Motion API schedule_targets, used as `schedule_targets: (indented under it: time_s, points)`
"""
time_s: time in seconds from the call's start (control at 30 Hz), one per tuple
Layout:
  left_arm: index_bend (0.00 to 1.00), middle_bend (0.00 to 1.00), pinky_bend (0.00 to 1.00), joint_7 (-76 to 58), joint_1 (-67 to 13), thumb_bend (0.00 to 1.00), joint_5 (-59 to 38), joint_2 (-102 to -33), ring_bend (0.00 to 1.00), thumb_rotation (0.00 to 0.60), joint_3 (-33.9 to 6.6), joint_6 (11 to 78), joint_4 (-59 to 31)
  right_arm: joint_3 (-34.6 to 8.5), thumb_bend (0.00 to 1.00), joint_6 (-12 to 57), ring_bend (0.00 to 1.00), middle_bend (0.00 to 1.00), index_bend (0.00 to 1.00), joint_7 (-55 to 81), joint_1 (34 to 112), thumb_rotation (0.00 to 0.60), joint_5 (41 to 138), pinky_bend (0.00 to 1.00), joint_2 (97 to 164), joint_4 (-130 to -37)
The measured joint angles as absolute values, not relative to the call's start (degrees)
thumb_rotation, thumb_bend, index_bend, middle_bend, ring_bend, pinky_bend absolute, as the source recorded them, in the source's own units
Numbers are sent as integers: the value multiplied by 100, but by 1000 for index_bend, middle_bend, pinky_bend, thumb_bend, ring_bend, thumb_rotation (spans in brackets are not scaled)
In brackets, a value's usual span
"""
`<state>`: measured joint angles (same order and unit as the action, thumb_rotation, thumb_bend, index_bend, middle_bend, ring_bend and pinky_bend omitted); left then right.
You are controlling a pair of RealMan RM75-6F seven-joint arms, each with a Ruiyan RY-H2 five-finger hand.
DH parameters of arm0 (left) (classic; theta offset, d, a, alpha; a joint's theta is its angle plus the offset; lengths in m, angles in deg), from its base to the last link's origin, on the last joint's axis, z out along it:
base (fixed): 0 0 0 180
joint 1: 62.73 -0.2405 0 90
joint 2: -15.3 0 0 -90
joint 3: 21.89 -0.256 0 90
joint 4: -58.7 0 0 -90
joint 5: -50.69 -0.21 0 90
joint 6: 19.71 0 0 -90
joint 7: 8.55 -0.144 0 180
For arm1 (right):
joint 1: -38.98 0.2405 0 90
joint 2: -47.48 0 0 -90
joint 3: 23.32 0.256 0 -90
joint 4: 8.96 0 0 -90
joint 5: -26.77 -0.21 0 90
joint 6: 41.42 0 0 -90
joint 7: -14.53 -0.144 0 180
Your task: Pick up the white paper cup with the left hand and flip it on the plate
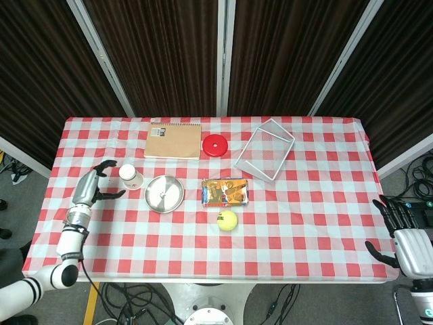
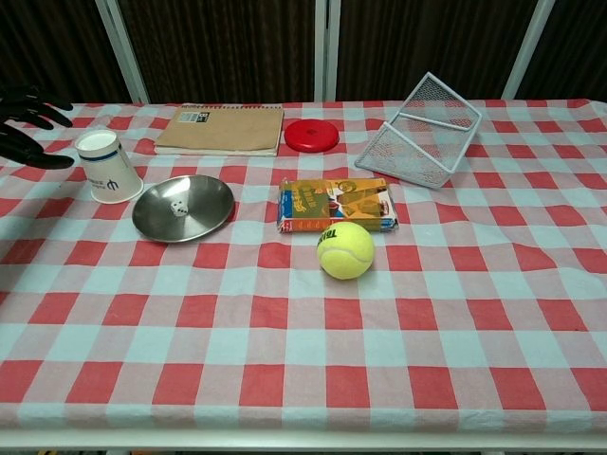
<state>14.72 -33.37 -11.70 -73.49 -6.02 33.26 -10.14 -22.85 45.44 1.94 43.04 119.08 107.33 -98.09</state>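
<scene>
The white paper cup (image 1: 130, 177) is standing near the left edge of the worktop (image 1: 311, 223), wide end down, just beside the plate (image 1: 164, 193) but not on it. The left hand (image 1: 93, 186) is hanging just beside the cup, on the side toward the left edge, with its fingers spread and holding nothing. The cup is sitting between this hand and the plate. The right hand (image 1: 400, 233) is waiting far off at the right edge, open too, so the left hand is much nearer.

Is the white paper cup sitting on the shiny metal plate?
No, the white paper cup stands on the tablecloth beside the shiny metal plate.
</scene>
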Motion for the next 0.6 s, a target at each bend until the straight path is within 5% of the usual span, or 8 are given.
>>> schedule_targets:
  time_s: [0.3,0.6]
  points:
    - [187,142,204,2682,-2887,130,-1329,-7939,95,600,-416,2272,485,-2243,169,4458,0,13,0,352,4340,600,11834,0,10692,-9971]
    - [287,200,206,3056,-2642,132,-1607,-8295,113,600,-392,2124,1037,-2229,169,4396,0,14,0,448,4370,600,11800,0,10673,-10068]
